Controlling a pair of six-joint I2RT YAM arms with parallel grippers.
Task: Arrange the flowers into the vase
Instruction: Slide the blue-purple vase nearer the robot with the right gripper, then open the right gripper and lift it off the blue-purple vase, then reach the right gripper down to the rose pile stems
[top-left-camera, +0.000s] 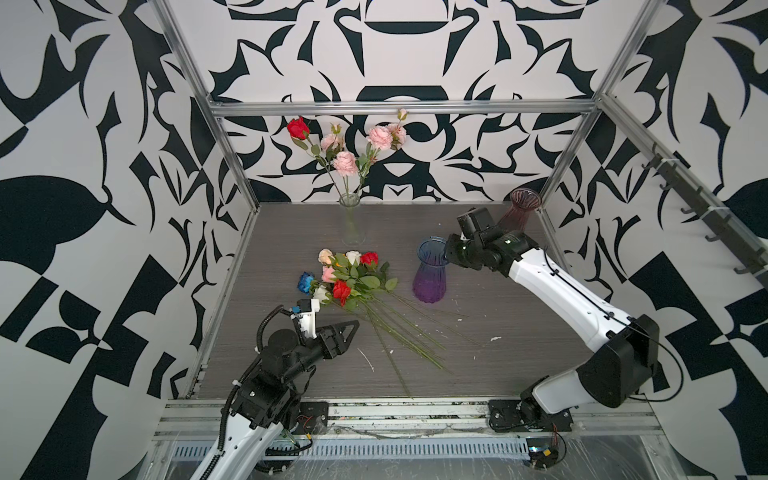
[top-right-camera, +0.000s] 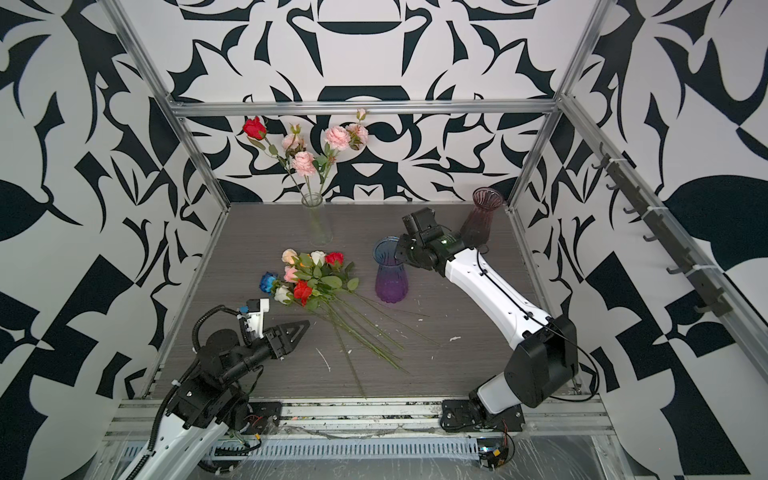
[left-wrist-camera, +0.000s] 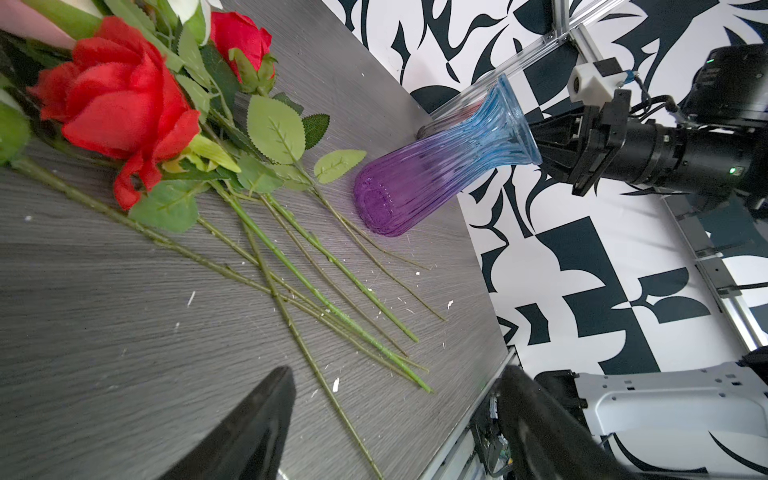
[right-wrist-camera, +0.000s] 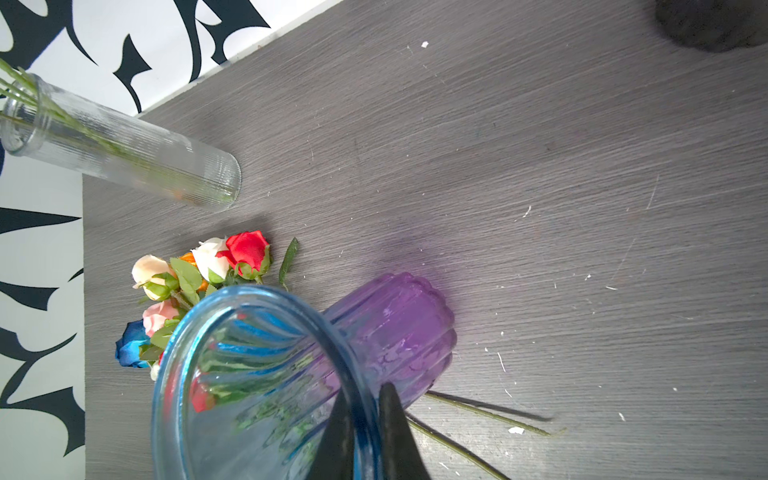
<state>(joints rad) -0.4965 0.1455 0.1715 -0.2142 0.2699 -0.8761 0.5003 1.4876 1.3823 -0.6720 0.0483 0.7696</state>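
Eight or so loose flowers (top-left-camera: 349, 276) lie heaped on the grey table (top-left-camera: 498, 365), just beside the blue-purple vase (top-left-camera: 430, 276); the right gripper (right-wrist-camera: 366, 395) is clamped on that vase's rim; the left gripper (left-wrist-camera: 399, 374), jaws wide apart, hangs empty near the stems (left-wrist-camera: 332, 266).

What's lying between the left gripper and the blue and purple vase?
The loose flowers' green stems, fanned flat on the table, lie between the open left gripper and the blue-and-purple vase; the left wrist view shows it clearly.
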